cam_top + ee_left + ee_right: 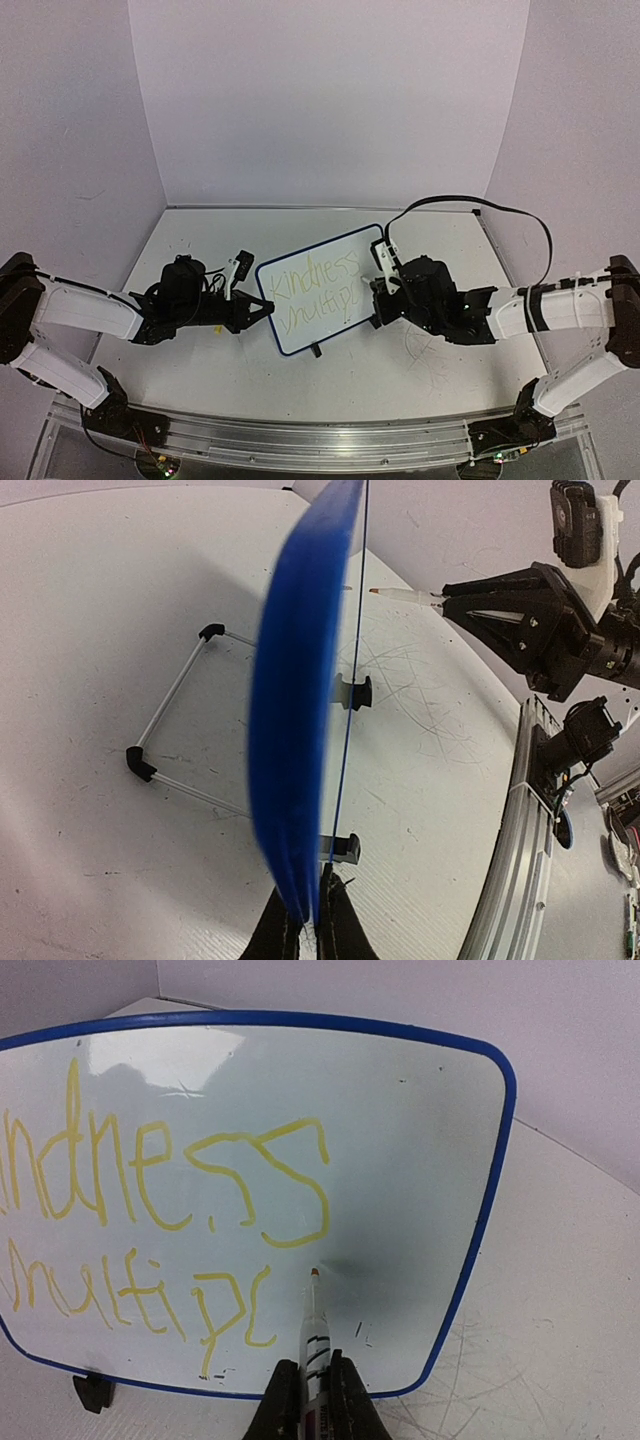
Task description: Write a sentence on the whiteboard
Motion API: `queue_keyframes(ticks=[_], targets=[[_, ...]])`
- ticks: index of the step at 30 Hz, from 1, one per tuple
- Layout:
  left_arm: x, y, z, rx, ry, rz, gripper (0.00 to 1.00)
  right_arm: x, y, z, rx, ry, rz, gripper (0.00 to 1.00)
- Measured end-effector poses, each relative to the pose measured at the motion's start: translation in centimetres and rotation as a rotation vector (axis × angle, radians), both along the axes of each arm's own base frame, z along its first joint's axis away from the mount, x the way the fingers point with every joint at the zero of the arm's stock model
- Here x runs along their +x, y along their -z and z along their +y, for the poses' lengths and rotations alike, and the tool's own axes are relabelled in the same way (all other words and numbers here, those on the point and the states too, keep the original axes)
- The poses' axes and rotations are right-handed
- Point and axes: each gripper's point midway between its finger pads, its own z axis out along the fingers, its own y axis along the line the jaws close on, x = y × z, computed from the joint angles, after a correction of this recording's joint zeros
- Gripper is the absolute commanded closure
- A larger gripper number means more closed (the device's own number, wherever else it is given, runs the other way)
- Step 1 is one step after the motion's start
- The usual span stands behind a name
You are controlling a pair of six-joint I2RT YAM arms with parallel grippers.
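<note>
The whiteboard (306, 335) stands tilted on its wire stand (175, 730) at mid-table. The sentence (318, 285) is written on it in yellow, "Kindness" above "multipl" (200, 1190). My left gripper (263, 306) is shut on the board's blue left rim (300, 710), pinching the edge between its fingers (285, 935). My right gripper (312, 1385) is shut on a white marker (313, 1325). The marker's orange tip sits at the board face (420, 1160), just right of the last letter. In the left wrist view the marker (405, 596) points at the board from the right.
Grey scribble marks (430, 360) cover the tabletop right of the board. An aluminium rail (320, 440) runs along the near edge. A black cable (480, 205) loops above the right arm. Grey walls close the back and sides.
</note>
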Motion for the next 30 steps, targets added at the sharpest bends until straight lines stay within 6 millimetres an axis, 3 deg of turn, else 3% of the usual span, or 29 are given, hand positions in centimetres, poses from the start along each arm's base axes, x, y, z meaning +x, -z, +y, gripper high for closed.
queue_keyframes(ticks=[20, 30], targets=[[0.0, 0.1, 0.1, 0.001, -0.007, 0.011, 1.00, 0.6, 0.7, 0.9, -0.015, 0.006, 0.007, 1.00], [0.0, 0.1, 0.1, 0.000, -0.004, 0.009, 1.00, 0.1, -0.9, 0.8, 0.024, -0.017, -0.001, 1.00]])
